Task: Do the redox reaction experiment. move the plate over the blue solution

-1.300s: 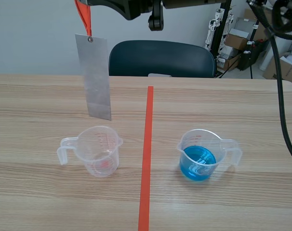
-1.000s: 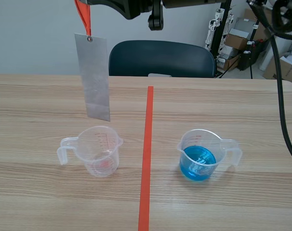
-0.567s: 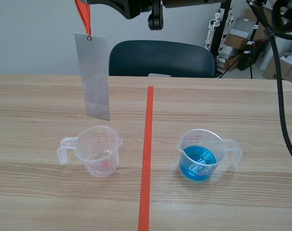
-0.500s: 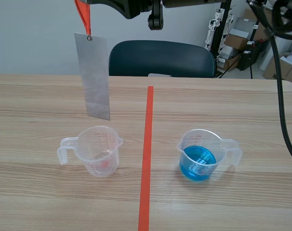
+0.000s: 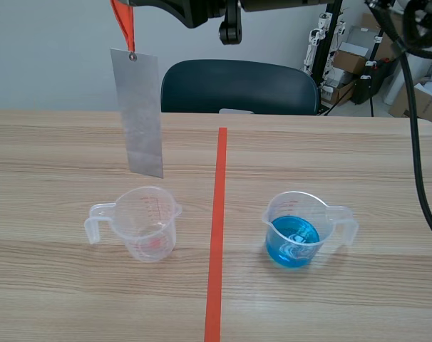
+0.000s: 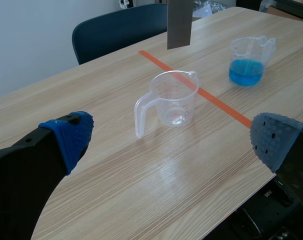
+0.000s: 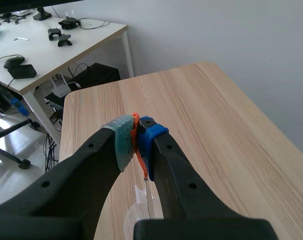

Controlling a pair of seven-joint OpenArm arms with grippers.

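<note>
The right tool [image 7: 136, 137] is clenched on a strap [image 5: 123, 21]; the plate [image 5: 139, 114] hangs high near the empty cup [image 5: 146, 223], apart from the blue cup [image 5: 294, 229]. The left tool [image 6: 171, 140] is released.

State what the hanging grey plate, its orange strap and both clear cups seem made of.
Grey rectangular plate: probably metal, dull silvery sheen. Orange strap: thin ribbon or tape. Empty clear cup and cup of blue liquid: likely plastic, see-through, moulded handles.
</note>
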